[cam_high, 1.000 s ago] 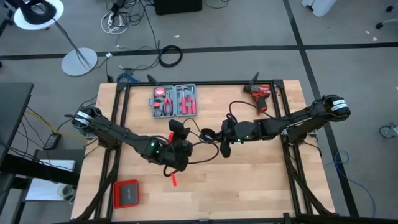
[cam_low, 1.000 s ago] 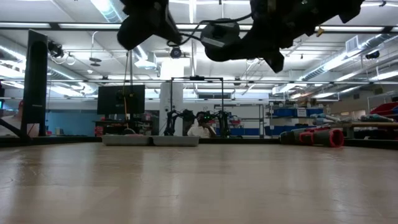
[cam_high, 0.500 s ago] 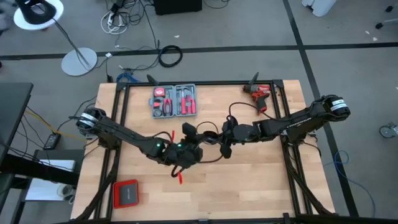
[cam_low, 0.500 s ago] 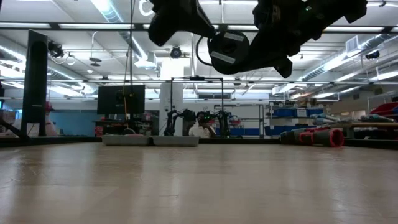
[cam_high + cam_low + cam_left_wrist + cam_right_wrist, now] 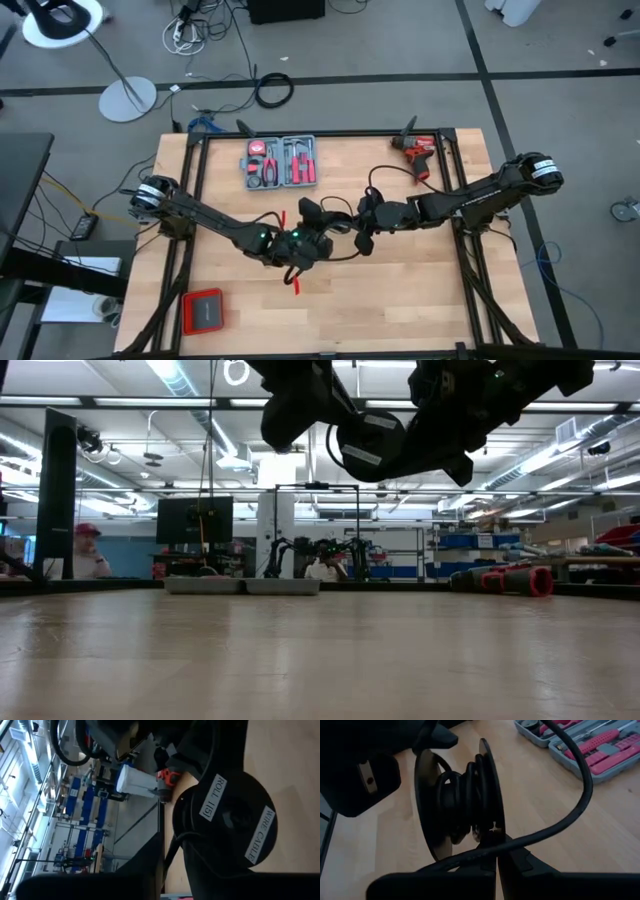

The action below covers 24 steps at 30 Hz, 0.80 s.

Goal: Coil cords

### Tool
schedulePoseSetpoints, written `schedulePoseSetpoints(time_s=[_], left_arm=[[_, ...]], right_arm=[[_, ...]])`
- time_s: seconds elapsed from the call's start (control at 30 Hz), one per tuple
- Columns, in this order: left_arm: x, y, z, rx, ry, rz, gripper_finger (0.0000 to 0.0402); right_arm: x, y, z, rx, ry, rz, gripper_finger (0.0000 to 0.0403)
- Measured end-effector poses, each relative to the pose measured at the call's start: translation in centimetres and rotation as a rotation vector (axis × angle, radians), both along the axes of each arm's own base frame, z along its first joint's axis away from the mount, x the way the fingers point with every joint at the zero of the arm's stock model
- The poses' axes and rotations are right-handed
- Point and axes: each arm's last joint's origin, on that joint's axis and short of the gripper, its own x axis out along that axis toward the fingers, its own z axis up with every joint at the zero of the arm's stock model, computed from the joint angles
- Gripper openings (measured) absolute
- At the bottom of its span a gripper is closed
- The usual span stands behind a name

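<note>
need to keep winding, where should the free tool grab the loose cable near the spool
Grip the cable on its free arc, clear of the spool, with the tool's fingers across its thin round section. That stretch hangs in open air above the table, so approach from the side away from the spool's flanges. The right tool is shut at the spool.

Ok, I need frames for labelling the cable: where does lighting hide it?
Low view: ceiling lights backlight everything, so the reel and arms are silhouettes. Right wrist view: best lit, the cable stands out against pale wood. Left wrist view: light catches the reel's face, labels readable. High view: even light, but cable merges with dark arms.
</note>
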Motion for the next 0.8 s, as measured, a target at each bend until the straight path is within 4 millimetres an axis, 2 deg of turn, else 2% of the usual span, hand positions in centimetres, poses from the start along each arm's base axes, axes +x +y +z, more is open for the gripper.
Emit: schedulePoseSetpoints(time_s=[0.3, 0.43, 0.8], left_arm=[[0.1, 0.1, 0.2, 0.099, 0.063, -0.022, 0.0076], [0.2, 0.4, 0.4, 0.196, 0.102, 0.015, 0.0076], [0.9, 2.2, 0.8, 0.223, 0.113, 0.025, 0.0076]], right_arm=[[0.0, 0.1, 0.0, 0.001, -0.003, 0.004, 0.0], [0.1, 0.2, 0.2, 0.002, -0.011, 0.004, 0.0], [0.0, 0.7, 0.2, 0.007, -0.014, 0.025, 0.0]])
